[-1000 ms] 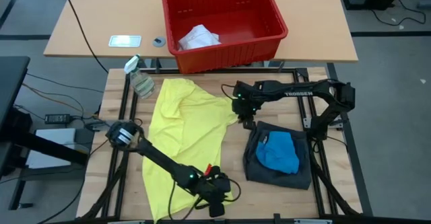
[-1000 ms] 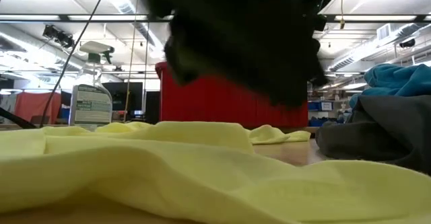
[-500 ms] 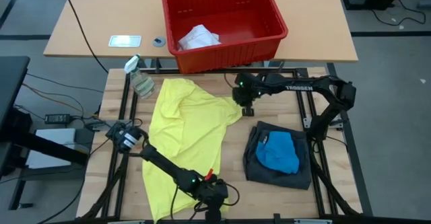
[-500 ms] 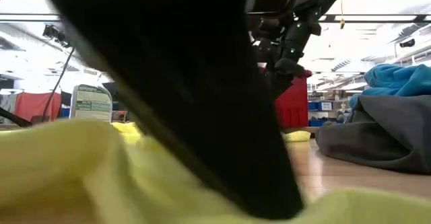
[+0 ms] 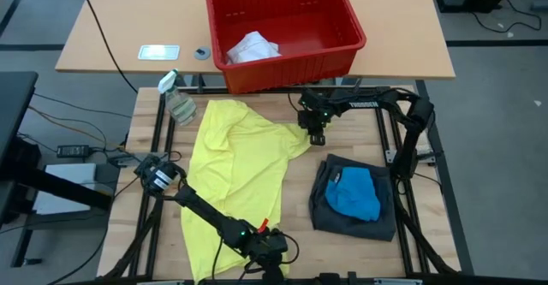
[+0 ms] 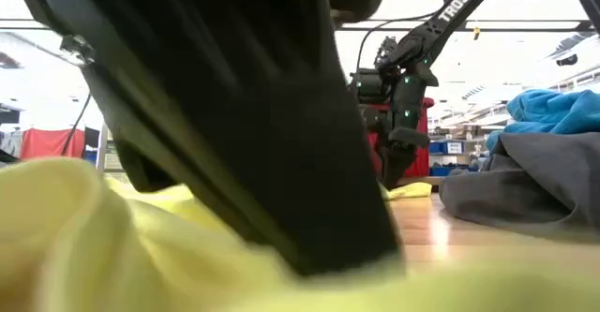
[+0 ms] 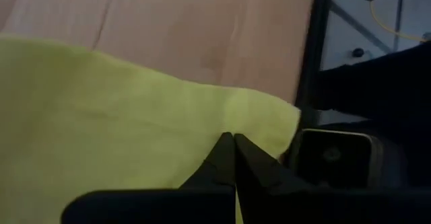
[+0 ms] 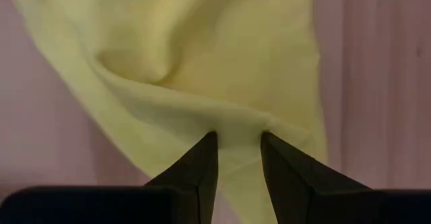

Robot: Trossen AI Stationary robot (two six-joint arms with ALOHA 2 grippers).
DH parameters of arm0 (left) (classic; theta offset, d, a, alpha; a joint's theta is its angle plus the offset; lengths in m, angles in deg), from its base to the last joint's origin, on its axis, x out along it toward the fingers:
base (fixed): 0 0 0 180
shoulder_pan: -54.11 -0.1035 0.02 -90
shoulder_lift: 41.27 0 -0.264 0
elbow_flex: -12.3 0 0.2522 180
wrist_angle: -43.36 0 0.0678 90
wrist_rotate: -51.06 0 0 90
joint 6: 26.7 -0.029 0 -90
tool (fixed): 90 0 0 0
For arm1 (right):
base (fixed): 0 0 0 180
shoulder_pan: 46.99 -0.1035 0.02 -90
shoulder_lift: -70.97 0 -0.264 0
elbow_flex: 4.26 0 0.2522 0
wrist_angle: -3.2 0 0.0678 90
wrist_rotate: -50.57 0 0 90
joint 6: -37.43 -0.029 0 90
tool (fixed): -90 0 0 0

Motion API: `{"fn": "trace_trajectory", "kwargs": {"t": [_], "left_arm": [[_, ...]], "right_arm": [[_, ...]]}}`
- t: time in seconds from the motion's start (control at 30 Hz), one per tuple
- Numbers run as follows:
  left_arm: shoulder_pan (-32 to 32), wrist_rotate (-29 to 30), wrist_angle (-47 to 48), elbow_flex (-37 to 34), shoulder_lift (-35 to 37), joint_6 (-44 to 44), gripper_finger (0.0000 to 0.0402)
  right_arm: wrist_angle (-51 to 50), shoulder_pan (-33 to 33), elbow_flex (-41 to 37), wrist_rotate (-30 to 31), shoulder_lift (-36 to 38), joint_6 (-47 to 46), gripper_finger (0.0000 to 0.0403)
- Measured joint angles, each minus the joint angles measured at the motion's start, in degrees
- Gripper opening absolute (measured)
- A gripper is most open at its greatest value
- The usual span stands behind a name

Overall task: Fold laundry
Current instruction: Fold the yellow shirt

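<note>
- The yellow shirt (image 5: 240,178) lies spread on the bench (image 5: 144,118). It looks soft, light and floppy, so an edge or corner is the best place to take hold.
- The left gripper (image 5: 267,249) has its jaws clenched on the near hem.
- The right gripper (image 5: 316,135) has its jaws partly apart, with a fold of sleeve between them.
- Only the right wrist view shows that fold. The high and low views show the grey shorts (image 5: 378,219) with the blue piece (image 5: 354,192) on top.

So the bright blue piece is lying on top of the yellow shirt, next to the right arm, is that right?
Not quite. The bright blue piece lies on the dark grey shorts, not on the yellow shirt. It is next to the right arm, as the high view shows.
</note>
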Motion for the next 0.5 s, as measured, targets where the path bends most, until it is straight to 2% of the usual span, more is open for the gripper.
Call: {"fn": "trace_trajectory", "kwargs": {"t": [0.13, 0.27, 0.3, 0.5], "left_arm": [[0.72, 0.46, 0.76, -0.01, 0.26, 2.06, 0.0001], [1.75, 2.32, 2.13, 0.0, 1.85, 4.96, 0.0001], [2.09, 3.28, 2.53, 0.01, 2.59, 5.58, 0.0001], [3.82, 10.24, 5.9, 0.01, 8.26, 5.9, 0.0]], "right_arm": [[0.51, 0.03, 0.32, -0.91, -2.67, 1.09, 0.0104], [0.19, -0.58, 0.39, -0.94, -3.61, -0.35, 0.0025], [-0.07, -0.68, 0.35, -0.94, -2.9, -0.73, 0.0015], [-7.12, -1.43, 1.39, 2.17, 4.72, -5.47, 0.0005]]}}
